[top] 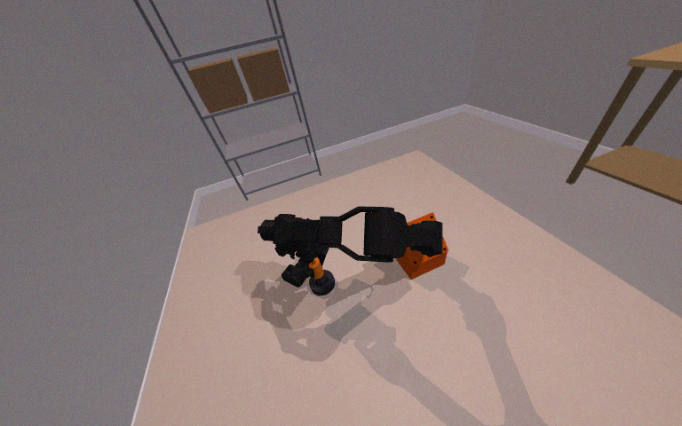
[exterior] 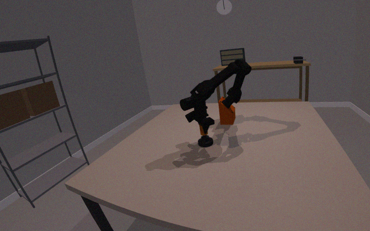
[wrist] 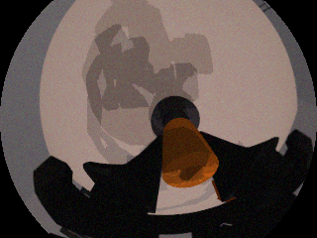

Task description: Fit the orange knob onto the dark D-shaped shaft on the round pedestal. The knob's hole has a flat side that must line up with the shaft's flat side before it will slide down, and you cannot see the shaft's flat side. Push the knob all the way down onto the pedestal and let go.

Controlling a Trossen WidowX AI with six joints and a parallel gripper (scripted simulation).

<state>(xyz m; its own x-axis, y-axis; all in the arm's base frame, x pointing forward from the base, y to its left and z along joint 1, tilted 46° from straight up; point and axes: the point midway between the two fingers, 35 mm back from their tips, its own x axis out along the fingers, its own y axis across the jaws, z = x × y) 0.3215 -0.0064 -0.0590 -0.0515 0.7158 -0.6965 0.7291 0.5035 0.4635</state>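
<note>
Exterior view: the end effector point(top: 313, 266) point(exterior: 204, 130) point(wrist: 180, 137) grips the orange knob point(top: 316, 268) point(exterior: 203, 130) point(wrist: 187, 154), no lettering readable anywhere.

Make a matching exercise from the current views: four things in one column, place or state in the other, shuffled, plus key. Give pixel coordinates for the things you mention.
Things
1. Orange knob point(top: 316, 268) point(exterior: 202, 130) point(wrist: 188, 154)
2. Round pedestal point(top: 322, 283) point(exterior: 205, 141) point(wrist: 161, 111)
3. Orange base block point(top: 421, 267) point(exterior: 226, 115)
4. Two brown boxes point(top: 218, 86) point(exterior: 43, 96)

Places and states
A. On the metal shelf rack point(top: 262, 186) point(exterior: 72, 122)
B. Gripped by the tool point(top: 300, 273) point(exterior: 204, 130) point(wrist: 188, 174)
C. Standing on the table point(top: 503, 261) point(exterior: 245, 185) point(wrist: 248, 74), under the arm's foot
D. Dark, on the tabletop, below the knob

Pairs
1-B
2-D
3-C
4-A
</note>
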